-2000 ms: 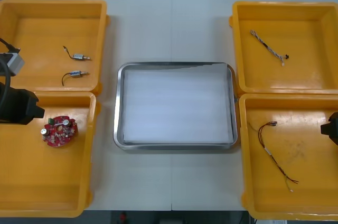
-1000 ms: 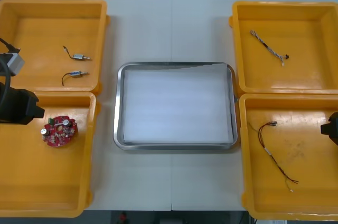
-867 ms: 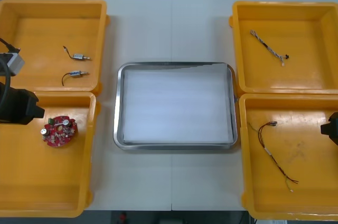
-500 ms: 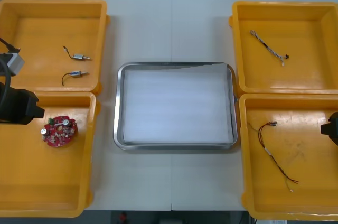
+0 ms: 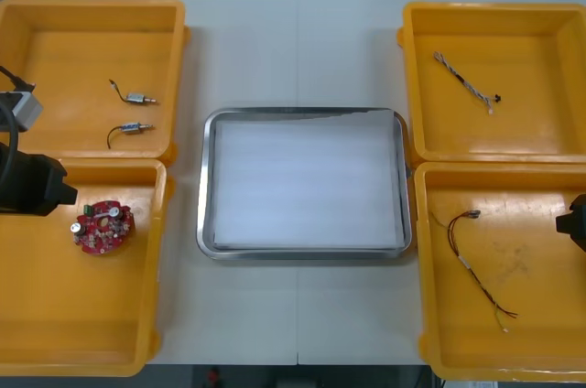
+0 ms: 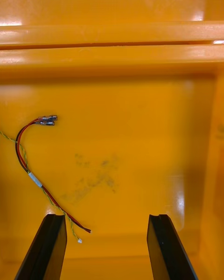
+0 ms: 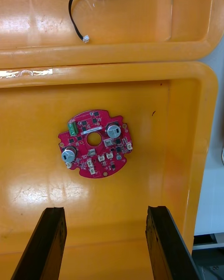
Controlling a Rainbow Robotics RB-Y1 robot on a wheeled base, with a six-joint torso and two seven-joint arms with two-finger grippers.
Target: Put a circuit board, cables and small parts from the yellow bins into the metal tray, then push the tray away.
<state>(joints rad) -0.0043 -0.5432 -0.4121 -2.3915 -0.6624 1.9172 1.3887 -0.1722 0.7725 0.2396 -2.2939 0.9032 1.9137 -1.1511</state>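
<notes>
The left hand (image 7: 105, 209) hovers over the near-left yellow plastic bin (image 5: 73, 315), black fingers (image 7: 51, 242) spread wide with nothing between them. The round red circuit board (image 7: 94, 142) lies flat on the bin floor just ahead of the fingertips, centred between their lines. From the front it sits near that hand, at about four o'clock, so I'd say the pick turns on a short reach forward and down. Being round, it gives no long axis to line up with. In the far-left yellow bin (image 5: 55, 40), at twelve o'clock from the board, lie two small metal parts (image 5: 137, 98). Mid-bench (image 5: 298, 40), the shiny rectangular metal tray (image 5: 209, 187), white inside, holds nothing yet. On the right, a twisted blue and white cable (image 5: 465, 83) lies in the far-right yellow bin (image 5: 540, 31). The thin red and yellow cable (image 6: 35, 179) runs eleven to five o'clock in the near-right yellow bin (image 5: 540, 315). The right hand (image 6: 106, 217) hangs open and empty above it, cable at its eight o'clock.
</notes>
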